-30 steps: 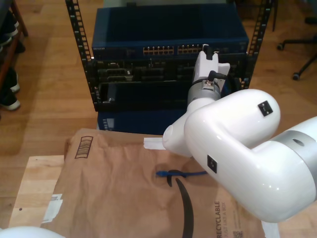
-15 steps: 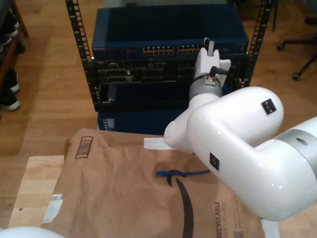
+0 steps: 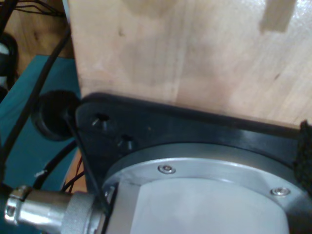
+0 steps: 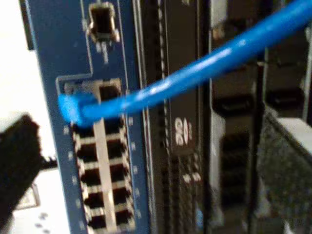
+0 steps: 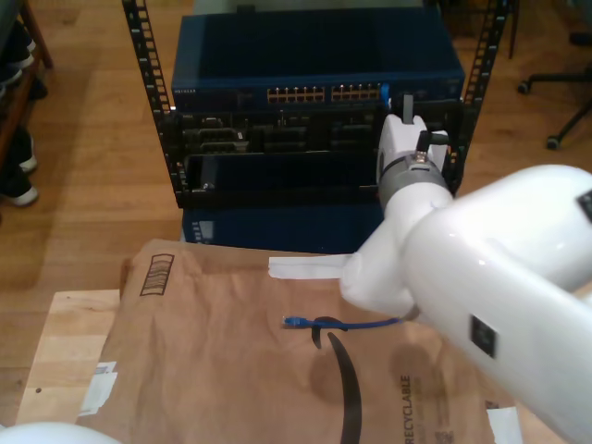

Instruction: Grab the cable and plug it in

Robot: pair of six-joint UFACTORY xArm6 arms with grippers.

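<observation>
The bright-blue cable (image 4: 195,73) has its plug (image 4: 73,108) sitting in an end port of the blue switch (image 4: 53,58), and it runs slackly away from there. Beside the port block is a blurred black finger (image 4: 17,165) of my second gripper, apart from the plug. In the exterior view my second gripper (image 5: 404,100) is up at the switch (image 5: 314,55) on the exterior view's right, just beside the plug (image 5: 384,91). How its jaws stand is hidden. The cable's other end (image 5: 294,322) lies on brown paper (image 5: 213,370). The first wrist view looks at an arm's black base plate (image 3: 161,126).
The switch sits in a black rack (image 5: 277,148) on the wooden floor. The paper covers a wooden table (image 5: 65,342). The white second arm (image 5: 499,296) takes up the exterior view's lower right. A chair's castors (image 5: 555,141) stand at the exterior view's right, shoes (image 5: 17,176) at its left.
The second arm has swung toward the exterior view's right, carrying its gripper off the port row. The blue plug now shows at the switch. The loose end on the paper shifted slightly.
</observation>
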